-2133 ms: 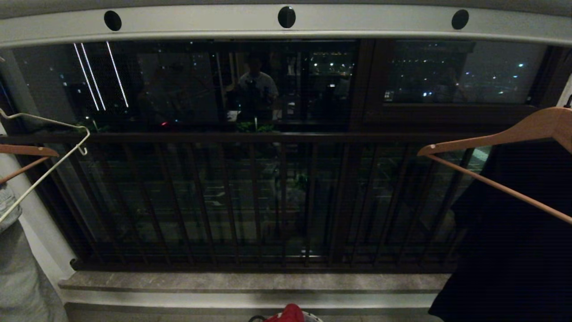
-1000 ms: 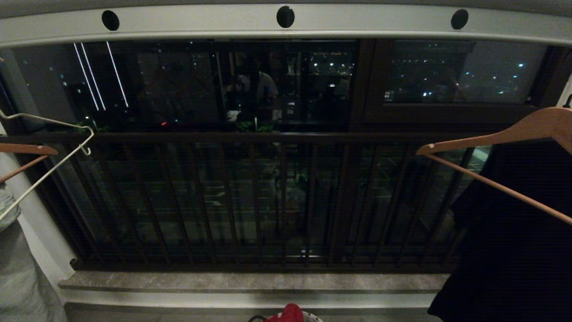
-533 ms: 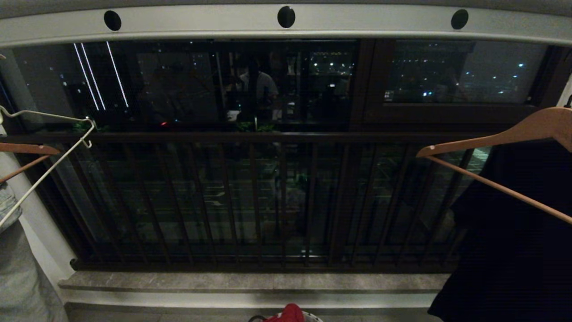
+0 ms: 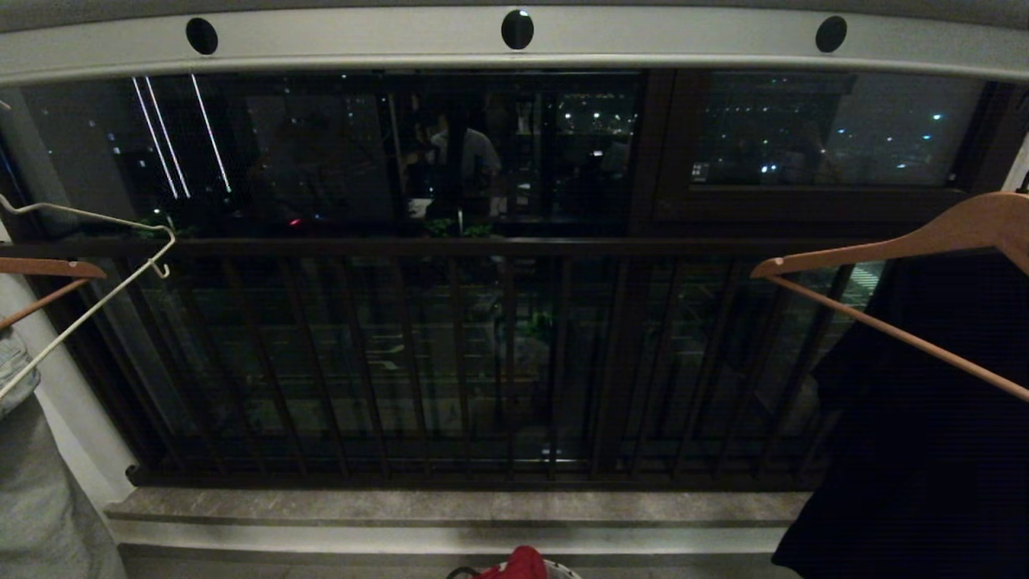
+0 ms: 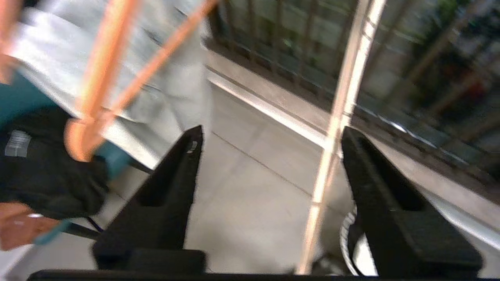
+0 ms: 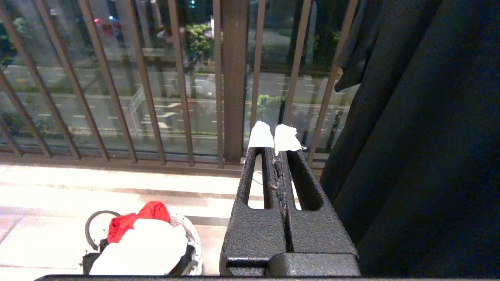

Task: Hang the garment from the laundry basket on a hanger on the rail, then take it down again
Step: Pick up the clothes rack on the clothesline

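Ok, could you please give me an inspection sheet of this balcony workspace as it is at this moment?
Surface: pale floor, basket standing on it.
Job's things: white T-shirt in the laundry basket; white wire hanger bare, at the left below the rail.
Clutter: red cloth in the basket; black garment on a wooden hanger.
Grippers: left gripper open, hanger wire between its fingers; right gripper shut, empty.
Cables: nothing seen.
Surroundings: dark balcony railing, night window behind.

Laundry basket mostly cut off
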### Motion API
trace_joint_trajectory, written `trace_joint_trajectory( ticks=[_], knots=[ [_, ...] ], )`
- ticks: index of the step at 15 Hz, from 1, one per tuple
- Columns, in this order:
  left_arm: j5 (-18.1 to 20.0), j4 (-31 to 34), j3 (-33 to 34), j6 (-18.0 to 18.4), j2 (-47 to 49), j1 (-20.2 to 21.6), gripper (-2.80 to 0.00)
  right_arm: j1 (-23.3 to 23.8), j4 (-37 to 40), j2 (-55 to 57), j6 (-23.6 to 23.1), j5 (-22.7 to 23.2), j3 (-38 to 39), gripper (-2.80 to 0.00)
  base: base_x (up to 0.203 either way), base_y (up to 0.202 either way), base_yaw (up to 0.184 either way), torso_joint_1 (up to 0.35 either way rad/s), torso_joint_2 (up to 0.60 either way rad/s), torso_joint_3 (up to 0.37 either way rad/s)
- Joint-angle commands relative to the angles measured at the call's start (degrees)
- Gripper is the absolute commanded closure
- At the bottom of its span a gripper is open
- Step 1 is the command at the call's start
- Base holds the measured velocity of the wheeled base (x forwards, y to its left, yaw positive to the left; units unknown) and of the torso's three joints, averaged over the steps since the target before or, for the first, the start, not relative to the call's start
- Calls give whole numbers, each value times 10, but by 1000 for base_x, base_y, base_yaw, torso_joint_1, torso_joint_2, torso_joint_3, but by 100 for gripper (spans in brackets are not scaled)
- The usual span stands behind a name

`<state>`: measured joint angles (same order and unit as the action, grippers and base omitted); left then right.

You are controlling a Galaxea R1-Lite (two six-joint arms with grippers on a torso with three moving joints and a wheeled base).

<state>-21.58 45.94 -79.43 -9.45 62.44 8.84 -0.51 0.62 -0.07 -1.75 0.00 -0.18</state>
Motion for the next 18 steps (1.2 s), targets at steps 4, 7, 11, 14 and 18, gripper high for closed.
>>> trace_joint_trajectory(
  ticks=[4,7,11,14,18],
  knots=[
    [82,0,7,-28,27,3,-280,0,0,1,0,0,0,0,0,0,0,0,0,0],
    [80,-1,9,-28,49,7,-280,0,0,1,0,0,0,0,0,0,0,0,0,0],
    [83,-38,12,-23,71,26,-280,0,0,1,0,0,0,0,0,0,0,0,0,0],
    [104,-50,13,-3,88,25,-280,0,0,1,0,0,0,0,0,0,0,0,0,0],
    [111,-51,14,-1,110,26,-280,0,0,1,0,0,0,0,0,0,0,0,0,0]
  ],
)
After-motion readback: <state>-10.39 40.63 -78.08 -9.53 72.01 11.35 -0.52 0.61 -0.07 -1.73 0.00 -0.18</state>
